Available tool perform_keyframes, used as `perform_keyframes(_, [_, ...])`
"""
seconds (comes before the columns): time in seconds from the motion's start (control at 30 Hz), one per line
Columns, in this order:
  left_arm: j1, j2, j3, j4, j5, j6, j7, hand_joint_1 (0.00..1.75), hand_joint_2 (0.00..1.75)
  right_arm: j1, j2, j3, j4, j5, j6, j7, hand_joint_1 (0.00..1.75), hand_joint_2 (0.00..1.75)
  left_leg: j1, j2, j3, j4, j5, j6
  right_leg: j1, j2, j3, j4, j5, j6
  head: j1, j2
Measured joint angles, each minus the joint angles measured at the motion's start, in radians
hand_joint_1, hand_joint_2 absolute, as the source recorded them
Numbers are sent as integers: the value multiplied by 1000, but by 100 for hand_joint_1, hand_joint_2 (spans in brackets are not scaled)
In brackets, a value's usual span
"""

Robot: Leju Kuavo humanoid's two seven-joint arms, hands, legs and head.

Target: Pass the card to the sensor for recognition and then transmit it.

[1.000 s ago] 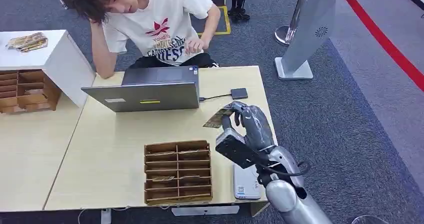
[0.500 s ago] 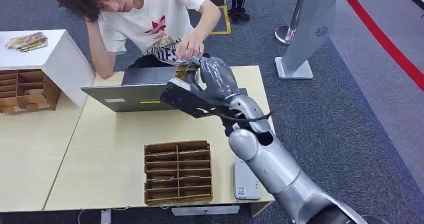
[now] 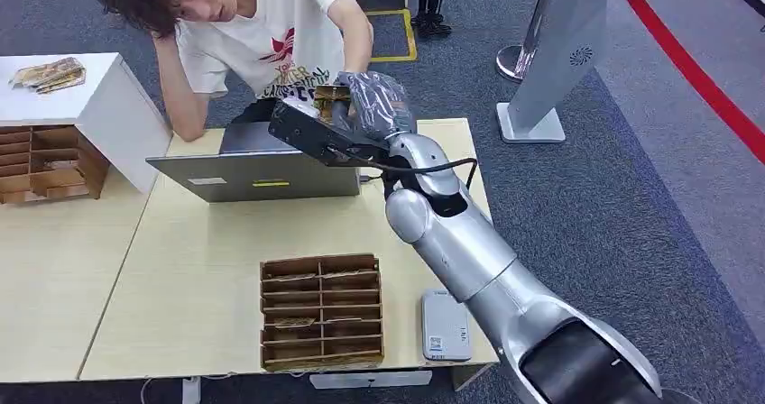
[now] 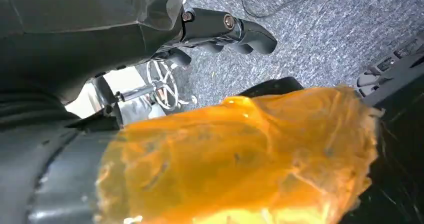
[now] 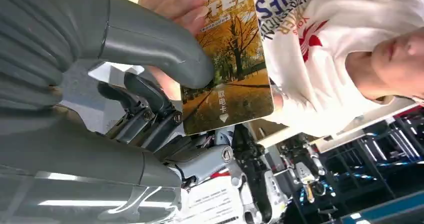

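Across the pale table (image 3: pixel 207 269), beyond the laptop (image 3: pixel 271 171), the card (image 5: pixel 227 59) is held out at the far side, clamped by the right hand (image 3: pixel 365 106) and already touched by the person's hand (image 5: pixel 175 4). Release is best delayed until it is firmly taken. The left hand is open.

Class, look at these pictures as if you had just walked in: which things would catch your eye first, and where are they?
The silver right arm stretches across the table, its right hand holding out a card with an autumn-tree print. A person's hand touches that card beyond the open laptop. Nearer the robot, a wooden slotted card rack sits on the table.
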Motion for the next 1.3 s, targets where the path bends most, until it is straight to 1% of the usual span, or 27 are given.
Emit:
perform_keyframes(0.17, [-6, -3, -14, 0, -19, -8, 10, 0, 0, -31, 27, -19, 74, 28, -28, 22, 175, 175, 0, 0, 0, 0, 0, 0, 0, 0, 0, 0, 0, 0, 0, 0])
perform_keyframes(0.2, [-9, -4, -16, 0, -20, -9, 13, 0, 0, -39, 34, -23, 93, 34, -31, 25, 126, 175, 0, 0, 0, 0, 0, 0, 0, 0, 0, 0, 0, 0, 0, 0])
perform_keyframes(0.23, [-10, -6, -17, 0, -21, -10, 16, 0, 0, -44, 39, -27, 109, 37, -35, 30, 0, 175, 0, 0, 0, 0, 0, 0, 0, 0, 0, 0, 0, 0, 0, 0])
perform_keyframes(0.33, [-14, -9, -18, 0, -22, -10, 19, 0, 0, -59, 59, -38, 167, 52, -39, 28, 0, 175, 0, 0, 0, 0, 0, 0, 0, 0, 0, 0, 0, 0, 0, 0])
perform_keyframes(0.37, [-15, -10, -18, 0, -21, -10, 19, 0, 0, -61, 64, -41, 184, 49, -33, 22, 0, 0, 0, 0, 0, 0, 0, 0, 0, 0, 0, 0, 0, 0, 0, 0])
perform_keyframes(0.5, [-16, -10, -18, 0, -14, -10, 18, 0, 0, -58, 81, -60, 213, -5, 10, -26, 0, 0, 0, 0, 0, 0, 0, 0, 0, 0, -1, 0, 0, 0, 0, 0])
perform_keyframes(0.53, [-16, -10, -18, 0, -10, -10, 18, 0, 0, -56, 84, -64, 216, -27, 17, -41, 0, 0, 0, 0, 6, 0, 0, 0, 0, 0, -1, 0, 0, 0, 0, 0])
perform_keyframes(0.6, [-15, -10, -18, 0, -1, -9, 16, 0, 0, -32, 89, -73, 204, -88, 34, -82, 0, 0, 0, 0, 5, 0, 0, 0, 0, 0, -1, 0, 0, 0, 0, 0])
perform_keyframes(0.67, [-14, -9, -18, 0, 9, -6, 15, 0, 0, 14, 94, -84, 158, -164, 56, -120, 0, 0, 0, 0, 5, 0, 0, 0, 0, 0, -1, 0, 0, 0, 0, 0])
perform_keyframes(0.77, [-11, -7, -17, 0, 22, 0, 11, 0, 0, 75, 98, -90, 80, -261, 86, -146, 0, 0, 0, 0, 5, 0, 0, 0, 0, 0, -1, 0, 0, 0, 0, 0])
perform_keyframes(0.87, [-3, -5, -17, 0, 34, 8, 8, 0, 0, 143, 98, -87, -21, -327, 84, -156, 0, 0, 0, 0, 5, 0, 0, 0, 0, 0, -2, 0, 0, 0, 0, 0])
perform_keyframes(0.93, [2, -3, -17, 0, 39, 13, 4, 0, 0, 185, 98, -84, -85, -384, 68, -189, 0, 0, 0, 0, 5, 0, 0, 0, 0, 0, -2, 0, 0, 0, 0, 0])
perform_keyframes(1.03, [8, -1, -17, 0, 49, 18, -4, 0, 0, 269, 92, -68, -210, -547, 64, -244, 0, 0, 0, 0, 5, 0, 0, 0, 0, 0, -2, 0, 0, 0, 0, 0])
perform_keyframes(1.13, [14, 1, -17, 0, 57, 24, -10, 0, 0, 339, 76, -51, -314, -725, 89, -300, 0, 0, 0, 0, 5, 0, 0, 0, 0, 0, -2, 0, 0, 0, 0, 0])
perform_keyframes(1.2, [18, 2, -17, 0, 63, 26, -14, 0, 0, 377, 58, -34, -379, -805, 103, -308, 0, 0, 0, 0, 5, 0, 0, 0, 0, 0, -2, 0, 0, 0, 0, 0])
perform_keyframes(1.3, [21, 3, -17, 0, 65, 26, -15, 0, 0, 416, 38, -18, -441, -829, 106, -308, 0, 0, 0, 0, 4, 0, 0, 0, 0, 0, -2, 0, 0, 0, 0, 0])
